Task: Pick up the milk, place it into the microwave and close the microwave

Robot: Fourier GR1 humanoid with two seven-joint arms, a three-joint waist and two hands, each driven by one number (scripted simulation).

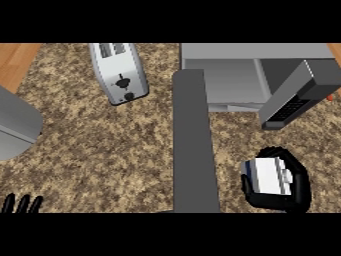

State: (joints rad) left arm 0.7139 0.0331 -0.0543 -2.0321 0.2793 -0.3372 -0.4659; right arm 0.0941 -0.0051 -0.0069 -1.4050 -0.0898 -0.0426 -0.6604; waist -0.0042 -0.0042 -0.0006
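**Milk in hand, microwave open ahead**

Our right hand (300, 184) is curled round the milk (267, 176), fingers and thumb wrapping the white carton. It sits low at the right of the view, in front of the microwave (254, 50). We judge the carry to be the step in hand: the carton has to travel up and a little left into the open cavity. To do that well we would keep it upright, lift it clear of the counter (114, 150), and steer between the two things flanking the path. On the left the open door (195, 150) stands out toward us as a long grey slab, near the hand. On the right a dark block with a grid of buttons (297, 97) juts from the microwave's front, directly beyond the carton. That block looks the likelier snag. Further out, a toaster (119, 72) lies left of the door and a rounded grey vessel (3, 125) sits at the left edge. Our left hand (19, 204) rests open, fingers up, in the lower left corner.
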